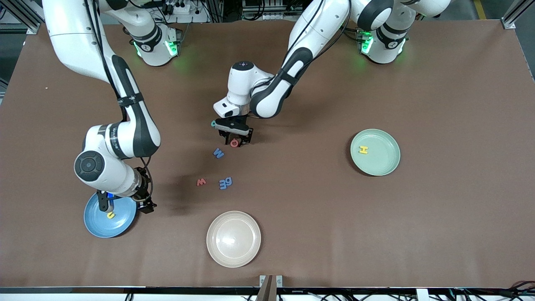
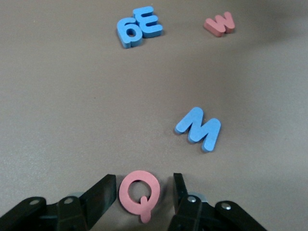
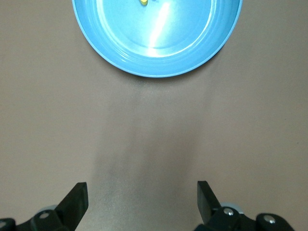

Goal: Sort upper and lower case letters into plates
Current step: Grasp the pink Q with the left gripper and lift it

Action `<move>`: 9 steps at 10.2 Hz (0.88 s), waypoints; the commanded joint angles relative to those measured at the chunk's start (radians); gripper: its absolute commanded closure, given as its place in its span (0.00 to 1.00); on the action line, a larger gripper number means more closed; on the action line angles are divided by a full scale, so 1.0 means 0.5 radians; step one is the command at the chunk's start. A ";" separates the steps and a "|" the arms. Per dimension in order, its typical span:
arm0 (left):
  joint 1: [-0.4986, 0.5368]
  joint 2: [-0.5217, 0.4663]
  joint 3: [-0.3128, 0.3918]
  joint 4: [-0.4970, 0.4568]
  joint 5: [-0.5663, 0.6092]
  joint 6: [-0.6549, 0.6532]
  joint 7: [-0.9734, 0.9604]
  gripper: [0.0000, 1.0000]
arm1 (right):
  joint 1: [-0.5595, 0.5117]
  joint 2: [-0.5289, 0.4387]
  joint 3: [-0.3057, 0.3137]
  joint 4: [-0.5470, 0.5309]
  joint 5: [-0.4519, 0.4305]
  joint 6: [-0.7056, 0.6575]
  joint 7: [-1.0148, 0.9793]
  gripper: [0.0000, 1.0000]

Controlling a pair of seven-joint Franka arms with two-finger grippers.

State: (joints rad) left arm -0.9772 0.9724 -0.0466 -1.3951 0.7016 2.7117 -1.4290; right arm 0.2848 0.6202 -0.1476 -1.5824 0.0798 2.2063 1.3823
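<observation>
A red Q (image 1: 234,143) (image 2: 139,191) lies flat on the brown table near its middle. My left gripper (image 1: 235,140) (image 2: 143,183) is down at it, one finger on each side, with narrow gaps showing. A blue W (image 1: 218,153) (image 2: 198,128), a red w (image 1: 201,182) (image 2: 219,23) and two touching blue letters (image 1: 225,183) (image 2: 138,27) lie nearer the front camera. The mint plate (image 1: 386,169) holds a yellow H (image 1: 363,149). The blue plate (image 1: 98,225) (image 3: 154,57) holds a yellow u (image 1: 110,215). My right gripper (image 1: 125,204) (image 3: 142,190) hangs open and empty at that plate's edge.
A beige plate (image 1: 233,261) sits empty near the table's front edge, between the two other plates. The brown table (image 1: 439,104) is bare toward the left arm's end apart from the mint plate.
</observation>
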 commanded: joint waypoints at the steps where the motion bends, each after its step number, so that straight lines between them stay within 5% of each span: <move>1: 0.000 0.025 -0.045 0.004 -0.065 -0.002 -0.041 0.55 | -0.017 -0.001 0.013 0.026 0.015 -0.032 -0.031 0.00; 9: 0.019 0.016 -0.048 0.004 -0.069 -0.005 -0.038 0.72 | -0.002 0.045 0.013 0.047 0.040 -0.013 -0.003 0.00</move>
State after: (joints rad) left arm -0.9754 0.9724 -0.0595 -1.3922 0.6860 2.7122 -1.4369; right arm 0.2851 0.6241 -0.1469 -1.5823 0.0800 2.2061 1.3821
